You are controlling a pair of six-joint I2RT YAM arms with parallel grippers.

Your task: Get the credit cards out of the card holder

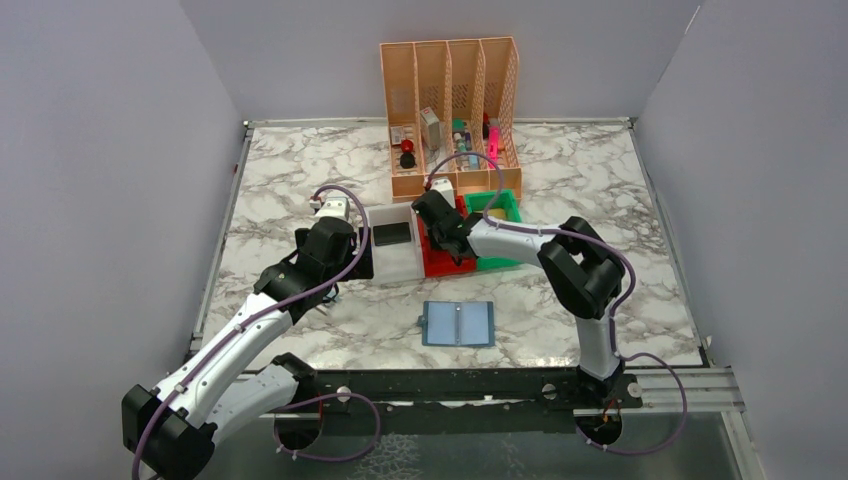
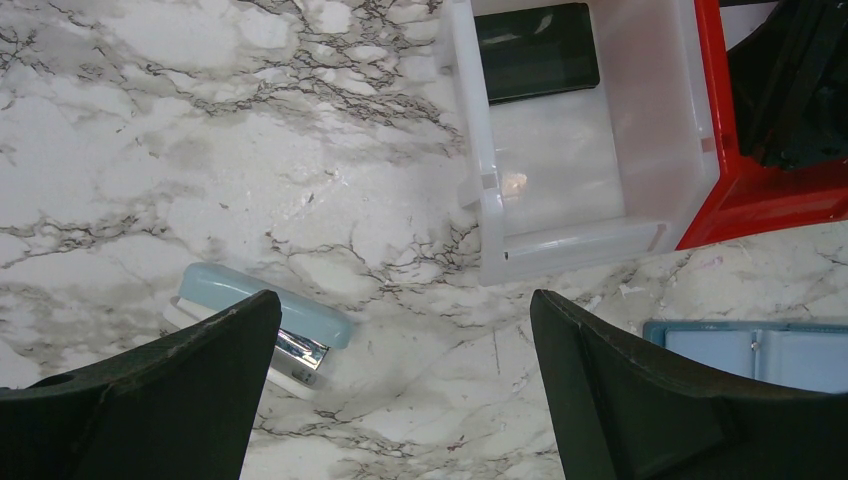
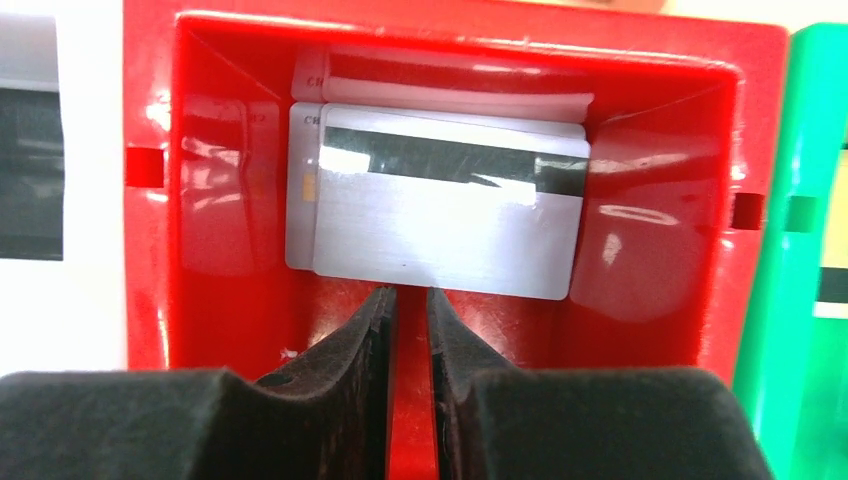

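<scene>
Right wrist view: the right gripper [image 3: 410, 295] has its jaws drawn almost together, with only a thin slit between them, and nothing is held. It hangs over the red bin [image 3: 220, 200]. Just past the fingertips a silvery-grey credit card [image 3: 445, 225] lies flat on the bin floor, stripe side up. It overlaps a second grey card [image 3: 300, 180], and their paler reflection shows beyond them on the far wall.

The left gripper [image 2: 405, 300] is spread wide and empty, hovering above bare marble. A light-blue stapler [image 2: 300, 335] lies under its left finger. The white bin [image 2: 480, 150], holding a dark flat object [image 2: 535, 50], is ahead of it.

The card holder [image 1: 457, 323] lies open and flat close to the near edge of the table, about midway along it and well apart from both grippers. A corner of it also shows in the left wrist view [image 2: 760, 355]. The overhead view is too small to show whether any pocket is filled.

I judge that the current step is dropping a card into the red bin, and that this drop is already done. The next move would be to lift the right arm clear of the bin and bring it over the open holder to check the pockets. Any card left there would call for a shallow pinch on its exposed edge, with the left gripper pressing the holder down so it does not slide.
</scene>
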